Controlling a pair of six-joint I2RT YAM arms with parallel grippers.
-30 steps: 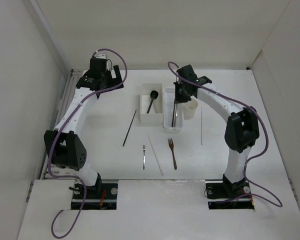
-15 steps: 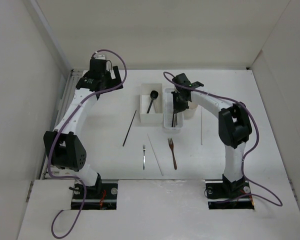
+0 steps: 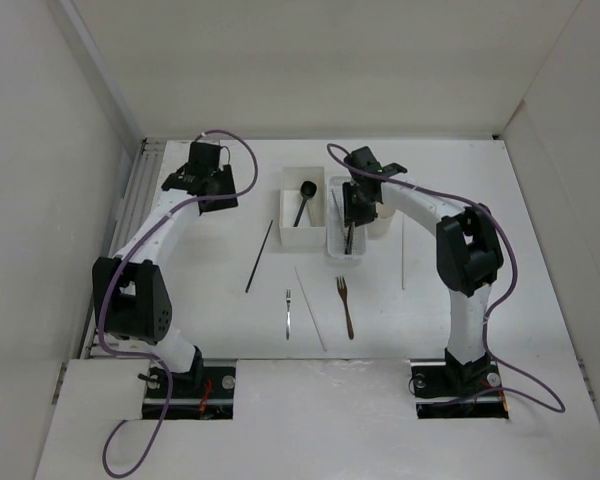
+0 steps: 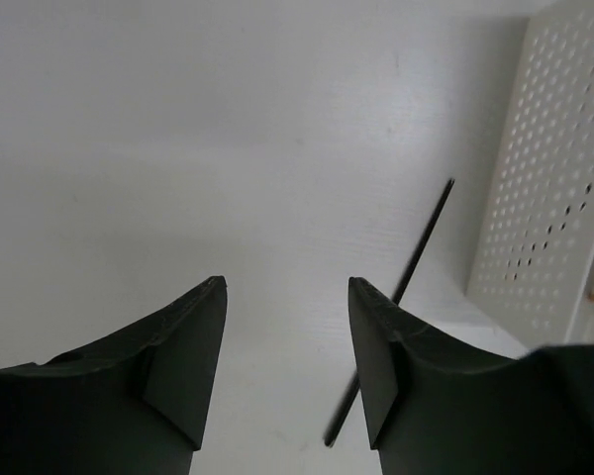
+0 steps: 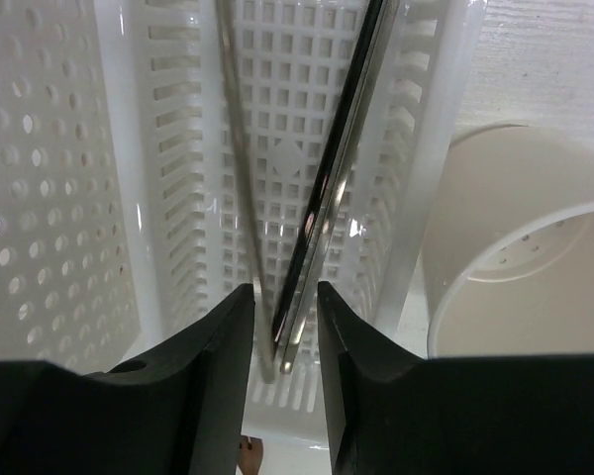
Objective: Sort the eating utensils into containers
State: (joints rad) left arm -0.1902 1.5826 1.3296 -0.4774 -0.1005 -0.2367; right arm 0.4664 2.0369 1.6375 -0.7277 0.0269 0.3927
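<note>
- left fingers (image 3: pixel 212 188): parted to a middling gap, nothing between them, bare desk (image 3: pixel 200 290) beneath.
- dark chopstick (image 3: pixel 259 256): flat on the desk, on the near side and just right of the left fingers, not touching them.
- small silver fork (image 3: pixel 289 312): on the desk, well toward the arm bases from both sets of fingers.
- white square box (image 3: pixel 282 205): between the left fingers and the right fingers; black spoon (image 3: pixel 308 187) inside, bowl at the far end.
- pale chopstick (image 3: pixel 310 293), dark brown fork (image 3: pixel 344 305): on the desk, on the near side of the right fingers, well apart from them.
- narrow perforated basket (image 5: pixel 416 148): directly under the right fingers, just beside the box.
- right fingers (image 3: pixel 351 222): parted narrowly, down inside the basket, either side of the near ends of a silvery chopstick (image 5: pixel 240 148) and a glossy dark chopstick (image 5: pixel 347 129), both lying in the basket; no firm clamp visible.
- cream cup (image 5: pixel 515 228): just right of the right fingers, beside the basket.
- second pale chopstick (image 3: pixel 402 255): on the desk, farther right, apart.
</note>
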